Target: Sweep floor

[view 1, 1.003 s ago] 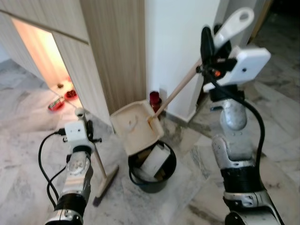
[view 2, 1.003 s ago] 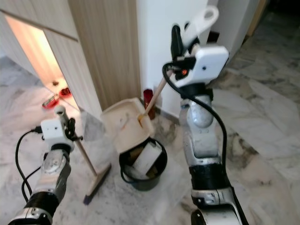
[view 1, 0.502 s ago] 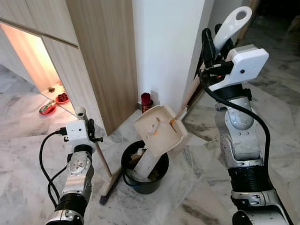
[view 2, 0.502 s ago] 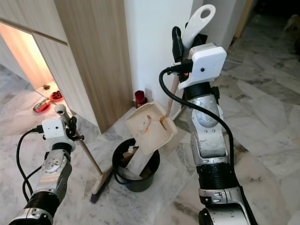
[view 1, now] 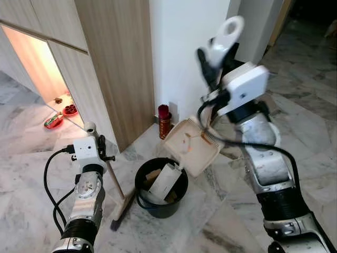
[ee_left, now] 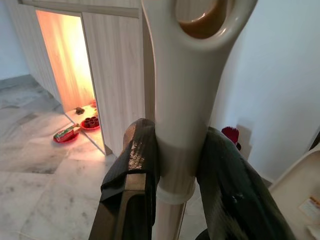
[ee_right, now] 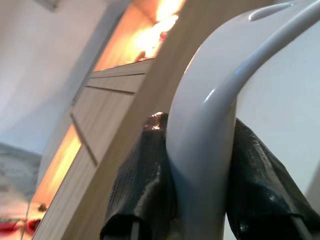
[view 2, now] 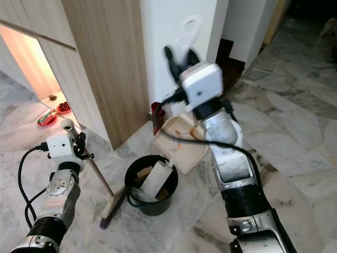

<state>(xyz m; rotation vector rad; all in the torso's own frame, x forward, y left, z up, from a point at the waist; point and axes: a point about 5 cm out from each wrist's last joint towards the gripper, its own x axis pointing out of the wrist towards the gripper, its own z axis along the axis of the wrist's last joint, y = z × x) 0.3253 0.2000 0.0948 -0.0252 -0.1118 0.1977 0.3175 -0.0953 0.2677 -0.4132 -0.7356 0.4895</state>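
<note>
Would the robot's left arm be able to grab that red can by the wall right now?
Probably not: the left gripper is shut on the broom handle, and the black bin stands in front of the red can.

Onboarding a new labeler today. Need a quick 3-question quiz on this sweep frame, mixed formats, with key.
1. True or false: the dustpan rests flat on the floor.
2. Multiple choice: the right gripper is shut on
A. the broom handle
B. the dustpan handle
C. the bin's rim
3. Short answer: what does the left gripper hold, and where is its brush end?

Key
1. False. It hangs tilted in the air beside and above the black bin.
2. B
3. The broom; its head rests on the marble floor beside the bin.
</note>
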